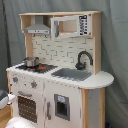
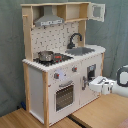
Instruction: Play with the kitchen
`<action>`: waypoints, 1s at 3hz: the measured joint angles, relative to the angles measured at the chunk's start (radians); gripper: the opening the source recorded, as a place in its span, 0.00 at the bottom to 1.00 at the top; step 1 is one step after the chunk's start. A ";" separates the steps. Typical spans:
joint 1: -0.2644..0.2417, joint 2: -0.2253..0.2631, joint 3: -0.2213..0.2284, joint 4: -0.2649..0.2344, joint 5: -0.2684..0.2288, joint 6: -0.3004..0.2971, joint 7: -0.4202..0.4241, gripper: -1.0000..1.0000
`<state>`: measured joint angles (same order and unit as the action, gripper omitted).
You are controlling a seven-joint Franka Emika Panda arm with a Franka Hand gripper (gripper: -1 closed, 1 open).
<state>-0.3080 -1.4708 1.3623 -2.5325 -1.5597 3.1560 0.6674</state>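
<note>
We find the gripper level with the kitchen lower front, apparently just short of it; its finger state cannot be told.

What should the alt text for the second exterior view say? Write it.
A toy kitchen with a small metal pot on its stove, a black faucet over the sink and a grey hood on top. A white robot arm reaches in from the second exterior view's right.
</note>
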 joint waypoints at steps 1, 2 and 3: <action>0.004 0.000 -0.074 0.007 0.000 -0.059 -0.036 1.00; -0.009 0.001 -0.149 0.037 0.006 -0.088 -0.088 1.00; -0.051 0.004 -0.204 0.104 0.022 -0.129 -0.129 1.00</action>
<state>-0.3594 -1.4669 1.1587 -2.4281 -1.5374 3.0272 0.5386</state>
